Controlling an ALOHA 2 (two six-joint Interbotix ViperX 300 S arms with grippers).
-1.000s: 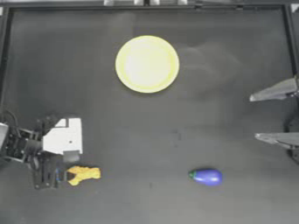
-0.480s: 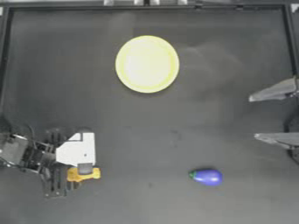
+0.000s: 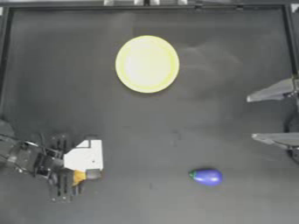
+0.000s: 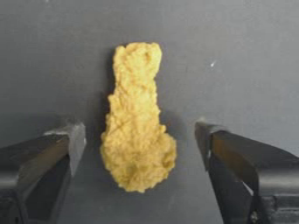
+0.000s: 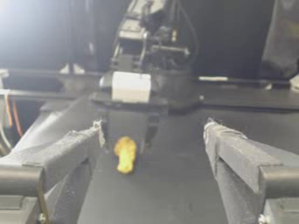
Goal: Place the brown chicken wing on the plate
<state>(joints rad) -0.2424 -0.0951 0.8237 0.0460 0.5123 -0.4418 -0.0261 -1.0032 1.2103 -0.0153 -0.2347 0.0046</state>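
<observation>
Straddling the brown chicken wing, the left hand sits low over the desk at about 7 o'clock in the top view, jaws apart and nothing held yet. In the left wrist view the wing lies flat on the desk between the two jaws, its fat end toward the camera and its narrow end pointing away, with a gap on each side. The plate lies well apart, near 12 o'clock, bare. The right hand waits at 3 o'clock, jaws spread. A purple toy rests at about 5 o'clock, clear of the work.

To do this grasp well, I judge the jaws should close evenly on the thick lobe, not the thin neck, since the lumpy surface could twist out of a shallow pinch. Sinking fully to the desk first, then squeezing, then lifting straight up before swinging toward the plate looks safest.
</observation>
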